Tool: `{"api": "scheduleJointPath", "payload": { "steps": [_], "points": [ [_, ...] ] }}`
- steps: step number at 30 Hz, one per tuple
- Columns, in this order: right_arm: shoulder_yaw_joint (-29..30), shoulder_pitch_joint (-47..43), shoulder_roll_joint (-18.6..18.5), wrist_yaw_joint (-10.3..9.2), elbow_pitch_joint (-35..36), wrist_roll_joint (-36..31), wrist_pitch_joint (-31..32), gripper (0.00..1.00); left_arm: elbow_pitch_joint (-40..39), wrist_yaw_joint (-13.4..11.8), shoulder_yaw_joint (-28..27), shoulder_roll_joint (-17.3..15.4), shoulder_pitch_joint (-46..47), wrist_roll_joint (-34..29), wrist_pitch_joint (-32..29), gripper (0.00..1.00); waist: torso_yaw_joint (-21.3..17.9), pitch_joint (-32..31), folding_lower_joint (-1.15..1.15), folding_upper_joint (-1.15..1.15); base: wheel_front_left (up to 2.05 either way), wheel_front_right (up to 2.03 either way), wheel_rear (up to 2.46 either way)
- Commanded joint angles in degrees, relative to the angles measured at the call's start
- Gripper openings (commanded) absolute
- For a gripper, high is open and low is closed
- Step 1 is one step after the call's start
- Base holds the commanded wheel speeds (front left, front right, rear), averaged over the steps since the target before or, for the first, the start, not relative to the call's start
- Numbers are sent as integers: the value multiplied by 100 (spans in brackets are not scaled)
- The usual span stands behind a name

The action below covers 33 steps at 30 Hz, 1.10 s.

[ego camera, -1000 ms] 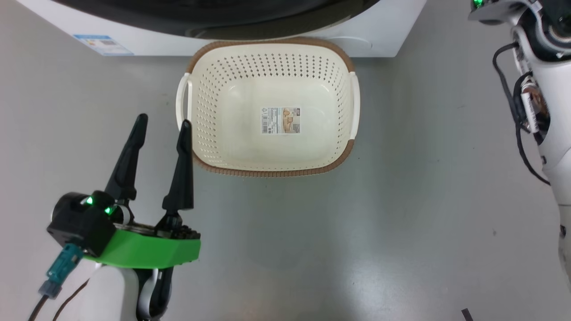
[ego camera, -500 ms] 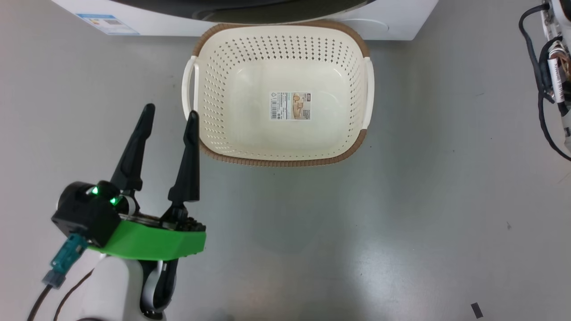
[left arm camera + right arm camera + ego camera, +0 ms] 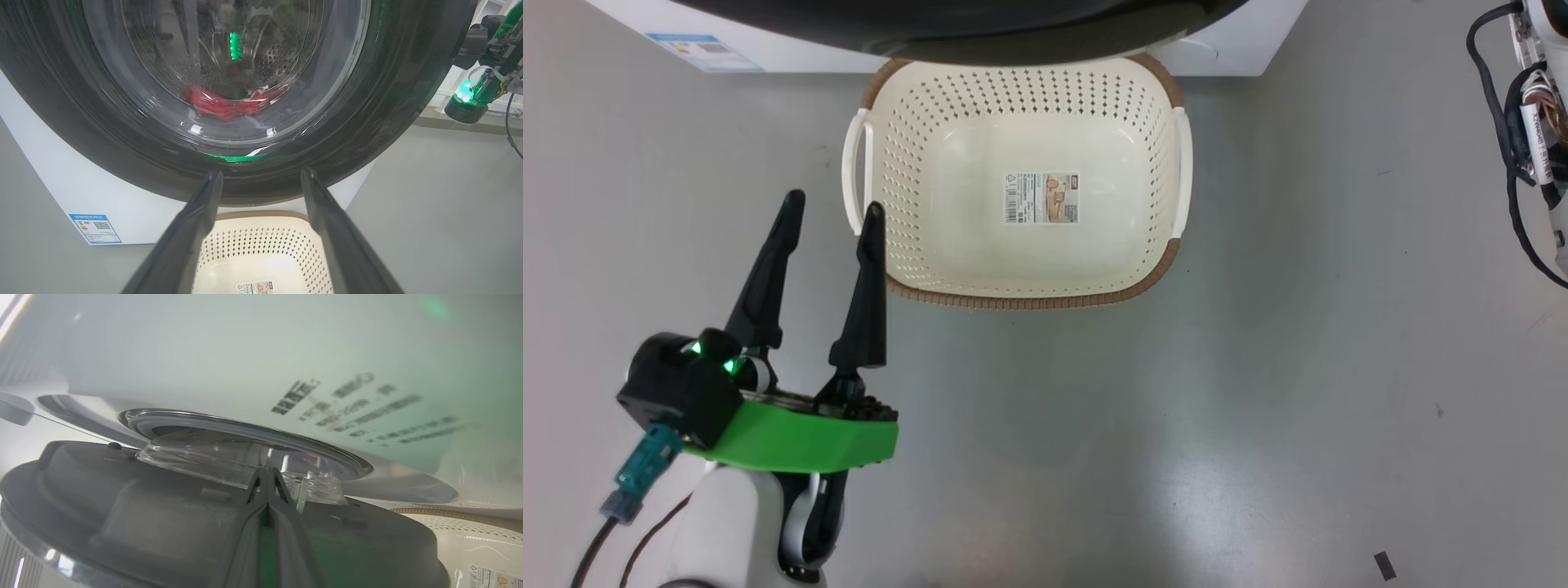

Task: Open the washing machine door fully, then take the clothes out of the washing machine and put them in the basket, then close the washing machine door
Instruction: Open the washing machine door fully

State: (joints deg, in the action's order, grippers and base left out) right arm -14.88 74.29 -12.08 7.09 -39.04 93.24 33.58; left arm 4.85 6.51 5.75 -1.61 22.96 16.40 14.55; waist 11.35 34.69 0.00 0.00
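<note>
Our right gripper has its fingers pressed together with nothing between them. The tips lie toward the inner face of the washing machine door, just under the glass bowl window; we cannot tell whether they touch it. The door stands only partly open. Our left gripper holds its fingers wide and empty at 8 o'clock of the basket, one tip just beside the left handle. The basket sits on the floor close against the washing machine at its 12 o'clock, its far rim under the door's rim. The clothes lie in the drum, seen through the glass.

We judge three risks:
- The closed fingers may slide off the smooth door face and let it swing back.
- A wide swing may meet our left arm, which faces the door.
- The left tip could nudge the basket out from under the opening.
</note>
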Motion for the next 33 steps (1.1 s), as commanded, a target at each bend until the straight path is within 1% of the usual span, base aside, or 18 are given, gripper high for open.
{"api": "scheduleJointPath", "payload": {
  "steps": [1,19,27,31,32,33],
  "points": [
    [-139,-71,258,40,206,-10,150,0,-103,-42,-197,-127,37,11,45,100,-30,-42,0,0,0,0,0],
    [-512,-678,398,40,192,-162,739,0,-59,-81,-387,-127,-206,-101,45,100,-279,-540,0,0,0,0,0],
    [-489,-776,424,40,166,-187,729,0,-66,-80,-392,-127,-268,-104,45,100,-287,-617,0,0,0,0,0],
    [-429,-807,411,40,79,-299,458,0,-62,-82,-405,-127,-281,-101,45,100,-288,-627,0,0,0,0,0],
    [-416,-808,410,40,66,-347,349,6,-61,-85,-406,-127,-284,-101,45,100,-291,-628,0,0,0,0,0],
    [-399,-820,409,40,62,-393,230,48,-61,-90,-407,-127,-287,-101,45,100,-294,-632,0,0,0,0,0]
  ]
}}
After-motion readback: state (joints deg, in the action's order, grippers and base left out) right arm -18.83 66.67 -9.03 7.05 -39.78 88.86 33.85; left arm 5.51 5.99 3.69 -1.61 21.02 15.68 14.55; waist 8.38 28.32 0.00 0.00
